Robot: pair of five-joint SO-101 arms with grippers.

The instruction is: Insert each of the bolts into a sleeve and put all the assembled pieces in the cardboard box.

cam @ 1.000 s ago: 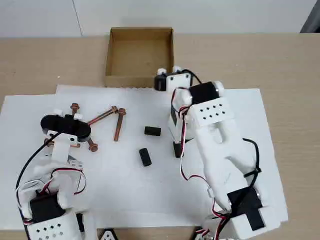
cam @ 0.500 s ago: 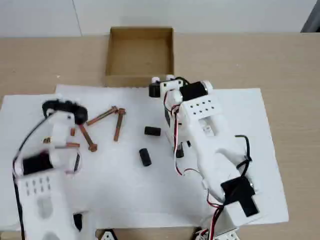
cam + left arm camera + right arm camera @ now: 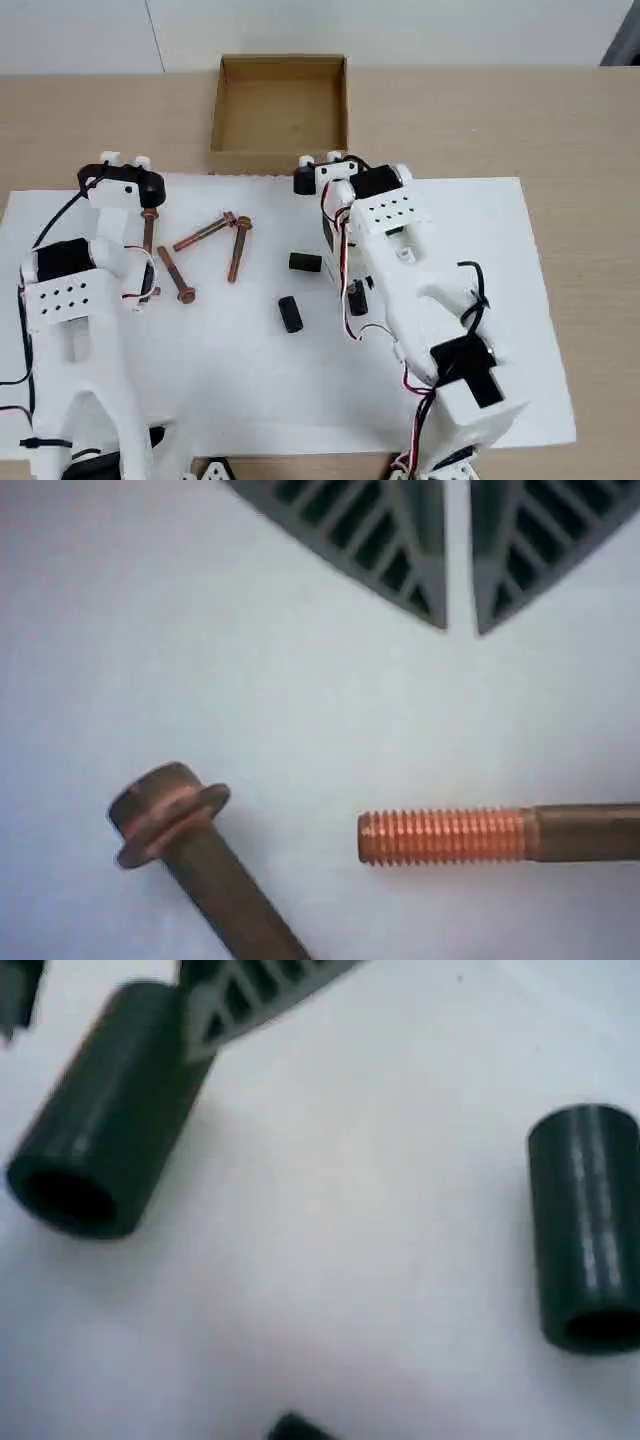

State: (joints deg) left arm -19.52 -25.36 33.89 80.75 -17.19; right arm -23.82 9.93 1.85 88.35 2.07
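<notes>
You're hovering the left arm's fingers (image 3: 420, 570) over the bolts near the counter's left edge. They're sitting all but pressed together, pinching nothing, with just a thin slit of white sheet (image 3: 250, 400) showing between them. Just off their tips the threaded bolt (image 3: 500, 835) is lying flat. Here's the catch: its long axis is running in line with the way the fingers close, not across it. So I'm judging you'll be needing a spread and a wrist turn before coming down on that shank. The flanged bolt (image 3: 190, 860) is lying near it, head apart from the thread, slanting off at an angle.

Over toward the middle of the counter, you're holding the right arm's fingers (image 3: 260, 995) spread. The near sleeve (image 3: 100, 1110) is lying on its side between them, with one fingertip overlapping its end and the other finger's dark edge showing on the opposite side. The second sleeve (image 3: 585, 1230) is lying apart from it, also on its side. That arm is plainly the nearer one for sleeves.

The cardboard box (image 3: 215, 110) is waiting at the far edge, and no bolt is sitting in a sleeve yet.
</notes>
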